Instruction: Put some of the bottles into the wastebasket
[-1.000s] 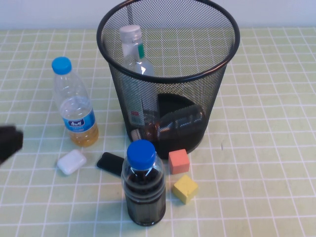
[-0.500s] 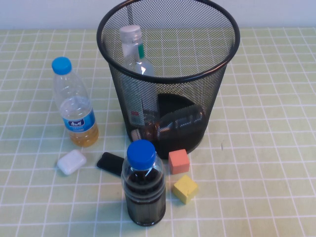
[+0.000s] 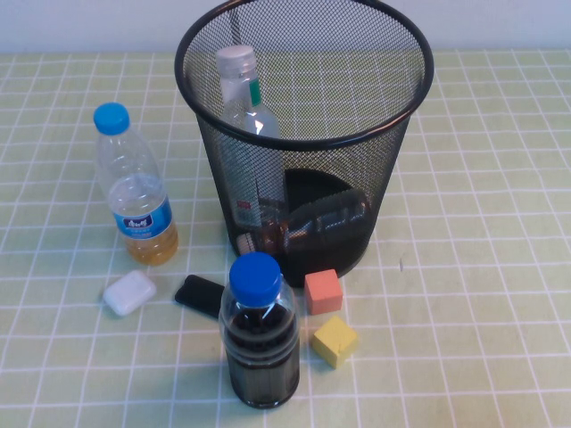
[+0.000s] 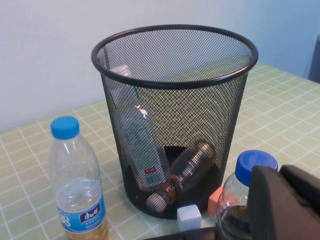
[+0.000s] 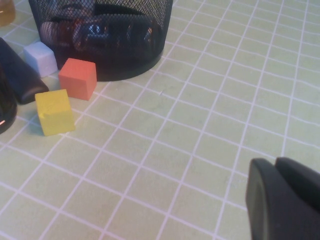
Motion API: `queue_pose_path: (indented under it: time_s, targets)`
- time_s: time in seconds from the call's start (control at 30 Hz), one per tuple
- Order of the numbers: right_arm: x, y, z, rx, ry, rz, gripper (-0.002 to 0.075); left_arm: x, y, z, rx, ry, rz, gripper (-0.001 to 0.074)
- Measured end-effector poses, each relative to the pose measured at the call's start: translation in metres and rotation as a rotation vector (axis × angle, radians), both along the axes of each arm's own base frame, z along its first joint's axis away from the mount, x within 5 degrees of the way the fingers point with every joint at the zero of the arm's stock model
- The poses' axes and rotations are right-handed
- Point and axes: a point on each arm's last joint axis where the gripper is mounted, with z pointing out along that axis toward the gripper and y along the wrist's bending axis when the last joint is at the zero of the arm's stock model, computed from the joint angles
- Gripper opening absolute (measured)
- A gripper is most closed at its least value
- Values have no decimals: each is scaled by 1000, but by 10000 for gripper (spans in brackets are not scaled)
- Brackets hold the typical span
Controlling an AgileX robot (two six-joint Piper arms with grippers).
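Your left hand (image 4: pixel 285 202) has withdrawn; both bottles (image 3: pixel 245 98) sit in the wastebasket (image 3: pixel 393 143). Right hand (image 5: pixel 282 197) parked; both grippers shut and empty. Stop.

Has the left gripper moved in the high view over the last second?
Yes. It has left the high view, withdrawing past the left edge beside the white case. The left gripper shows only in its wrist view.

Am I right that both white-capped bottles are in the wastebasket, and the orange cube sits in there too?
Not quite. Both white-capped bottles, the taller one and the small one, are in the wastebasket, but the orange cube sits on the table outside its base, as the high view shows. Neither end effector appears there.
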Motion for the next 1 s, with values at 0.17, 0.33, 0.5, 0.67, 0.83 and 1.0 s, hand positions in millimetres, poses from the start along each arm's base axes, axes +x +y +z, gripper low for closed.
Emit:
queue_pose_path:
  time_s: [0.17,0.33,0.5,0.67,0.83,1.0]
  targets:
    - [0,0,0,1,1,-1,-8,0,0,-1,-5,5,-4,-1]
    - [0,0,0,0,0,-1,-8,6,1,-10,-17,-51,40,-1]
    - [0,0,0,-2,-1,-1,-8,9,9,-40,-39,-213,137,-2]
    - [0,0,0,-1,-2,-1,-8,13,13,-91,-22,-190,244,-1]
    - [0,0,0,-2,-3,-1,-8,21,17,-136,-44,-68,358,-2]
    - [0,0,0,-2,-3,-1,-8,27,21,-165,-84,43,442,-1]
